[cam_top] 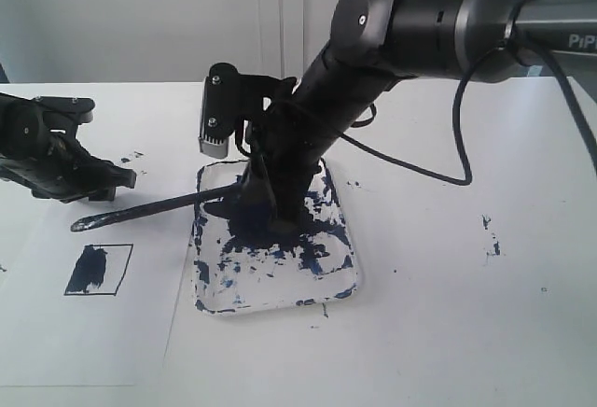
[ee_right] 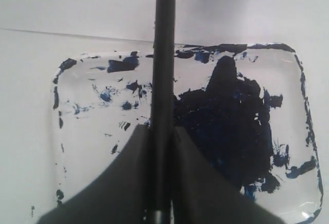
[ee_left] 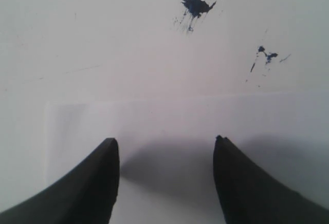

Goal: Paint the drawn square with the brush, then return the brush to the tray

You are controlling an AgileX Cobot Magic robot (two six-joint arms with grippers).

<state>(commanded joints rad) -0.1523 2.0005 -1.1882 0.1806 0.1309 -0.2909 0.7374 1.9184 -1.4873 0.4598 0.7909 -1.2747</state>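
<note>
The drawn square on the white paper has navy paint over its left half. My right gripper hangs low over the tray, a clear tray blotched with dark navy paint, and is shut on the brush. The brush lies nearly level, its end reaching left past the tray over the paper, above the square. In the right wrist view the black brush runs between the shut fingers of the gripper above the tray. My left gripper stands open and empty over the paper's far edge.
The white paper lies left of the tray. Paint specks mark the table beyond the paper, and more specks lie to the tray's right. A black cable loops down from the right arm.
</note>
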